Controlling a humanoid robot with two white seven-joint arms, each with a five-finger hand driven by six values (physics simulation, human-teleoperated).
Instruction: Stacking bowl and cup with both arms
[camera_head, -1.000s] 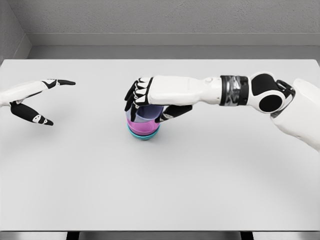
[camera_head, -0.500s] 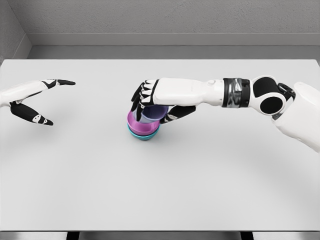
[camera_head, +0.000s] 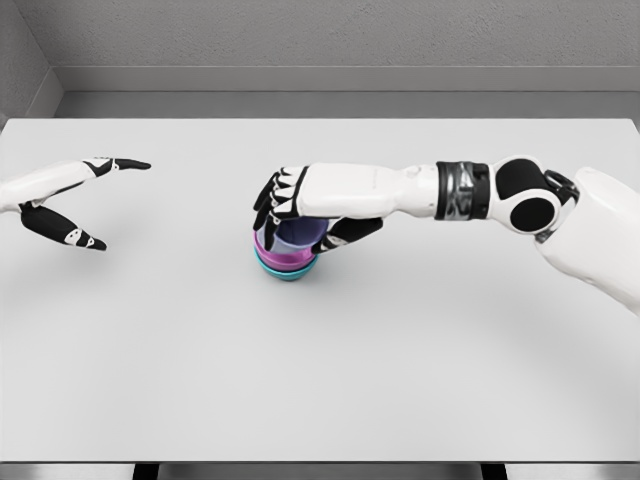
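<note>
A purple cup (camera_head: 297, 235) sits inside a pink bowl (camera_head: 283, 256) that rests on a teal base (camera_head: 285, 271) near the middle of the white table (camera_head: 320, 350). My right hand (camera_head: 305, 215) reaches in from the right and covers the cup from above, fingers curled around its far and left side, thumb on its near right side. The cup's rim is mostly hidden under the palm. My left hand (camera_head: 85, 200) hovers at the far left, well away from the stack, fingers and thumb spread with nothing between them.
A grey wall (camera_head: 320, 40) runs behind the table's far edge. The table's near edge lies along the bottom of the view.
The right hand has shifted slightly and sunk lower, with the cup going down deeper into the pink bowl. The left hand has stayed put.
</note>
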